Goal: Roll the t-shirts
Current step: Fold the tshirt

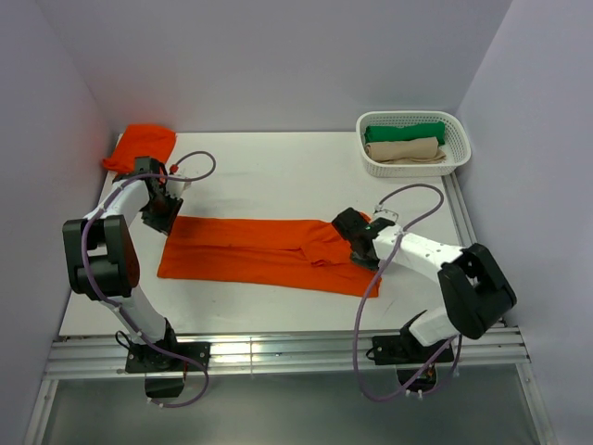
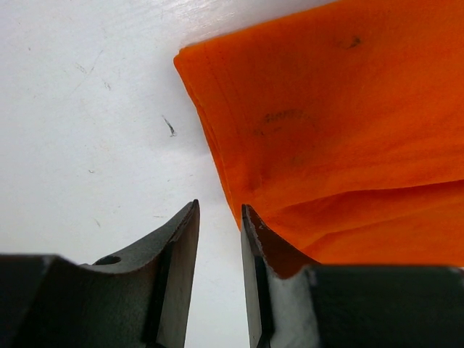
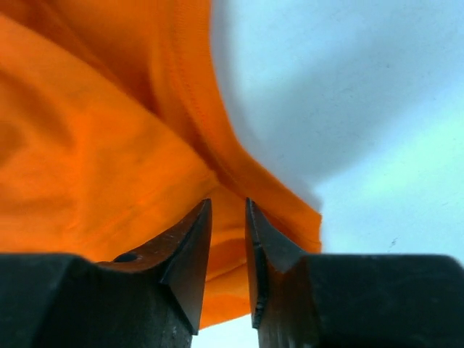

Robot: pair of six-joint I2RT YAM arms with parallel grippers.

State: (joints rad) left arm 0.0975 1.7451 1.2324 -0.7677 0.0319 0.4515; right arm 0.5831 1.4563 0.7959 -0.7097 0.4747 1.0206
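the left claw (image 2: pixel 220 217) is almost closed, with only a narrow gap between its two fingers. in the left wrist view this gap stands over bare table (image 2: pixel 87 130), just beside the edge of the flat shirt (image 2: pixel 341 130). one finger (image 2: pixel 255 239) is at the cloth edge, but i cannot tell if it touches it. nothing is held between the fingers.

the right claw (image 3: pixel 228 217) is also nearly closed, with a thin slit between the fingers. in the right wrist view the fingertips are over the orange cloth (image 3: pixel 87 159), near a folded hem. i cannot tell if the cloth is pinched between them or only lies under them.

there are two orange shirts. the flat shirt (image 1: pixel 269 252) lies folded into a long band across the middle of the table (image 1: pixel 278 176). the left claw (image 1: pixel 159 215) is at the left end of the flat shirt, the right claw (image 1: pixel 347 227) is on its right end, where the cloth is bunched. the second shirt (image 1: pixel 141 146) lies crumpled behind the left end of the flat shirt, at the back left corner, well apart from it.

there is one white basket (image 1: pixel 413 143), behind and to the right of the flat shirt. in it are two folded cloths, one green (image 1: pixel 404 132) and one beige (image 1: pixel 406 151).

there are two arms, one at each end of the flat shirt.
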